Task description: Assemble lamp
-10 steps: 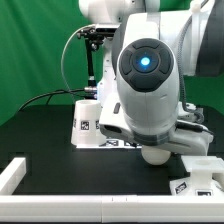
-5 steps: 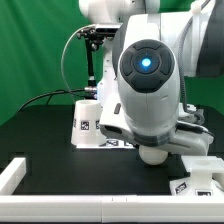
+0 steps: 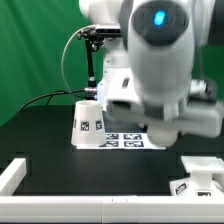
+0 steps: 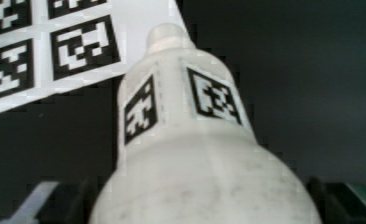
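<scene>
The rounded white bulb (image 4: 189, 140) with square tags fills the wrist view, its narrow end pointing away. My gripper (image 4: 198, 203) is shut on its wide end, with dark fingers (image 4: 52, 203) showing on both sides. In the exterior view the gripper (image 3: 166, 128) hangs above the table under the blurred arm, and the bulb's rounded end (image 3: 168, 135) shows beneath it. The tapered cone shade (image 3: 88, 124) stands at the exterior view's left. The angular base (image 3: 203, 176) lies at the lower right.
The marker board (image 3: 125, 140) lies flat next to the shade and also shows in the wrist view (image 4: 64, 45). A white rail (image 3: 14, 176) frames the table's front and left edge. A green backdrop and a black stand with cables are behind.
The arm has risen and shifted toward the exterior view's right, lifting the bulb off the table. The marker board, earlier partly hidden by the arm, now shows more.
</scene>
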### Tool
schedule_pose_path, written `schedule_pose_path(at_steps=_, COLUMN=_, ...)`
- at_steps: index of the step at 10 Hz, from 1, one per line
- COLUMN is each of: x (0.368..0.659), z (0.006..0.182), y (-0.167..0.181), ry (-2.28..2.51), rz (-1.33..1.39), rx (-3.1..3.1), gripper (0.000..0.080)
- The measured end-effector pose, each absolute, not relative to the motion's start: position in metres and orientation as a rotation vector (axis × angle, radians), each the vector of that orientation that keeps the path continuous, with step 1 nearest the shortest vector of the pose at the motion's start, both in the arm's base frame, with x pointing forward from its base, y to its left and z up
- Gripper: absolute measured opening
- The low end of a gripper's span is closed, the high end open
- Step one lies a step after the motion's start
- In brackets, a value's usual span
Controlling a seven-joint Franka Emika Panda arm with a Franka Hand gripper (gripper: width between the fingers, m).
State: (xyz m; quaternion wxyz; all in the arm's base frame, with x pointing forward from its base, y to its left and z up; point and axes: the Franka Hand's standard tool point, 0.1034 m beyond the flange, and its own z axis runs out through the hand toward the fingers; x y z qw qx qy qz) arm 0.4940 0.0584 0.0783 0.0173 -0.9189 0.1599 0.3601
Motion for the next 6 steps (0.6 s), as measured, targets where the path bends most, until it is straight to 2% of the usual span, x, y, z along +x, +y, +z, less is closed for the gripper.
schedule_pose_path(at_steps=2, x=0.510, z=0.127, y=0.070, ry=0.398, rz=0.931, rx=-2.974, gripper=0.0574)
schedule_pose_path(at_steps=3, x=0.519, z=0.132, y=0.071, ry=0.374, rz=0.823, rx=-3.017, gripper=0.0574)
schedule_pose_path(at_steps=6, x=0.523, z=0.129, y=0.080, ry=0.360, rz=0.492, rx=-3.064, gripper=0.0574)
